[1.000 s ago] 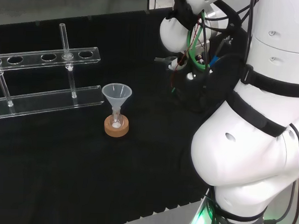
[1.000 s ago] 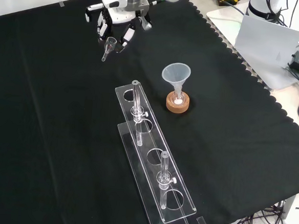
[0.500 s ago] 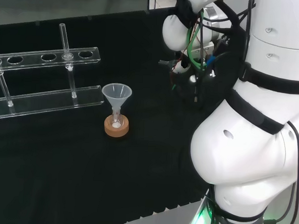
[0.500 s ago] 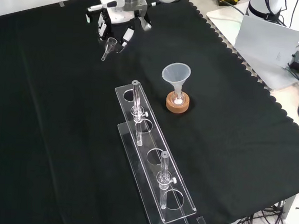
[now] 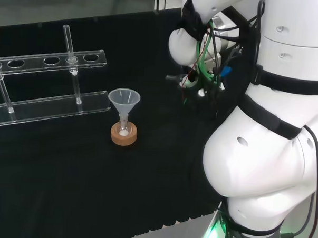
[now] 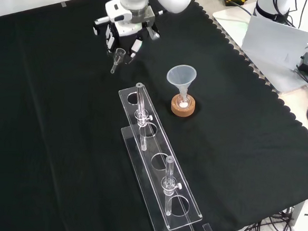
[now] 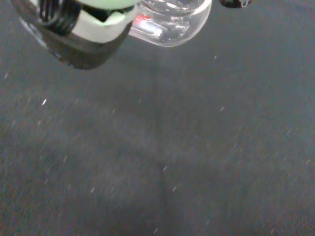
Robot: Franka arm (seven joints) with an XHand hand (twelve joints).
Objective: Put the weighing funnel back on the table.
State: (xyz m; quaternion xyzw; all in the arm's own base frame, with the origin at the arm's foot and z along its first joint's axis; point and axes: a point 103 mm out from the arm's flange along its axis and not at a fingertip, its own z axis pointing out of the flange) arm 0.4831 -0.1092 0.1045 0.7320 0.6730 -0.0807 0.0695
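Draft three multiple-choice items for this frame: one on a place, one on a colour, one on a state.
1. In the front view, the funnel stands: A. right of the clear rack; B. left of it; C. in one of its holes.
2. The ring under the funnel's flask is: A. red; B. cork brown; C. blue.
3. The weighing funnel is: A. lying loose, let go; B. standing in the rack; C. held by the hand.
Answers: 1 A, it stands off the rack's right side; 2 B, the ring is cork; 3 C, the hand grips it.
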